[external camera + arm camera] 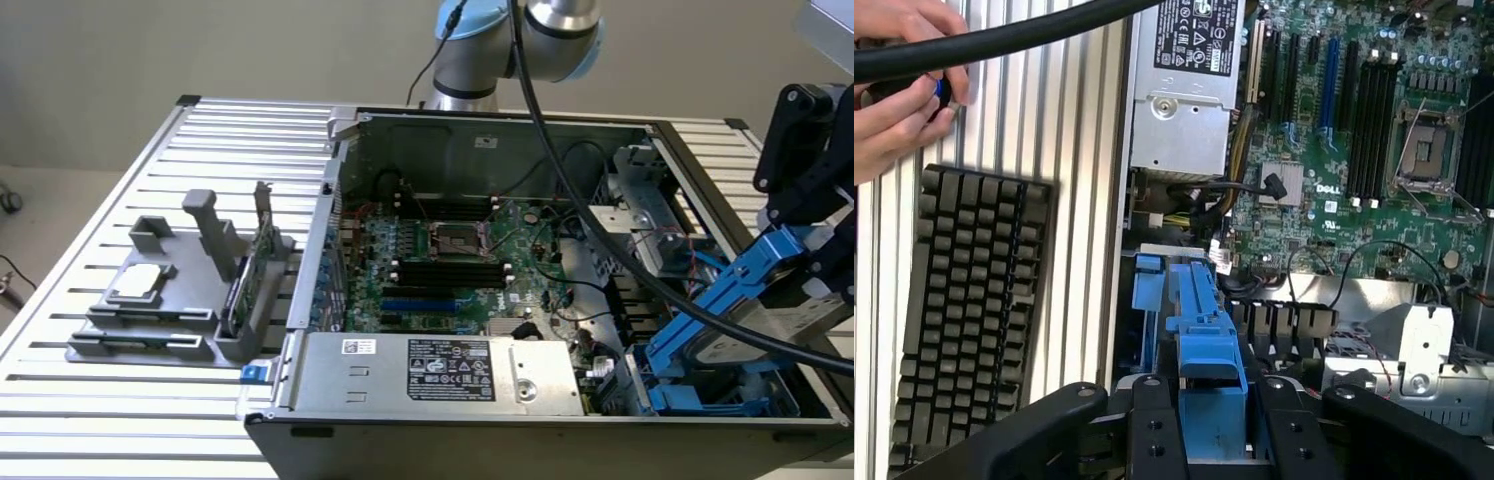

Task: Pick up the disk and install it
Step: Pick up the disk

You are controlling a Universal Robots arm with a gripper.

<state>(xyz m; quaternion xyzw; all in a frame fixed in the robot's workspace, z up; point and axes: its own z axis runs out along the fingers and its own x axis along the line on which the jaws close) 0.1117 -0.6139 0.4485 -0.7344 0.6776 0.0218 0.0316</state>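
At the exterior view's lower right, the gripper (811,262) is clamped on the disk (747,285), which tilts above the blue drive bay (694,405). The black cable (587,200) crossing nearby could snag it. The tilt could also jam its bracket against the bay.

inside the dark grey computer case (534,450) the motherboard (454,250) is green, with black and blue slots. along one edge of the case the power supply (441,375) is silver with a black-and-white label. over the case, the disk (750,283) is silver-grey in a bright blue frame, the gripper (1212,405) black and the cable (561,170) black. beside the case, the table (120,410) is pale silver striped with ridges, the holder (147,300) grey and the keyboard (969,300) black.
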